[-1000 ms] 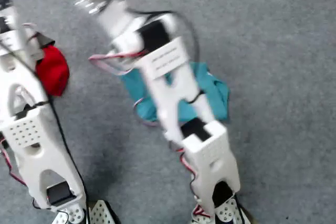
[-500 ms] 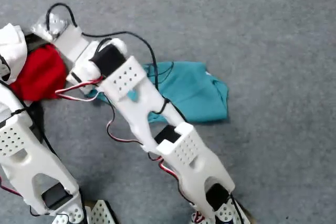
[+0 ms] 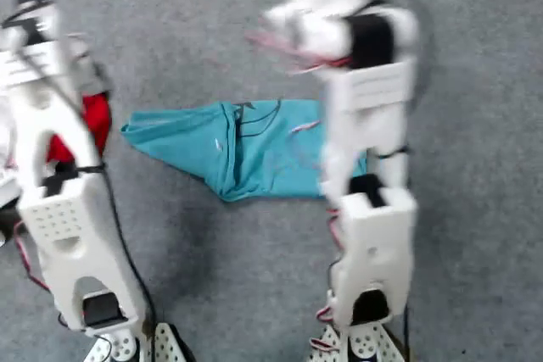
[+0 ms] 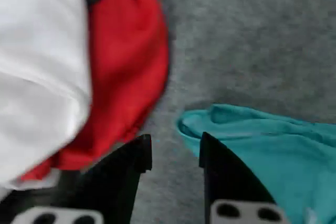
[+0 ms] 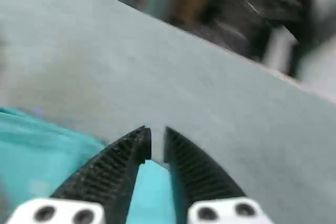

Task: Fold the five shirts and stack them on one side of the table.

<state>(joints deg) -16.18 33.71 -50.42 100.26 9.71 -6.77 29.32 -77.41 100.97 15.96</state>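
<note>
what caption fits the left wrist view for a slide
Left gripper open over the grey table, between a red shirt and the tip of a teal shirt

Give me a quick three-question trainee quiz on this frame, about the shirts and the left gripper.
1. True or false: the teal shirt lies stacked on top of the red shirt.
2. In the left wrist view, what shows in the gap between the left gripper's fingers?
A. the red shirt
B. the grey table
C. a folded sleeve
3. Fill in: in the left wrist view, the red shirt lies against a ____ cloth.

Key
1. False: the two shirts lie apart, with bare table between them.
2. B
3. white cloth
</note>
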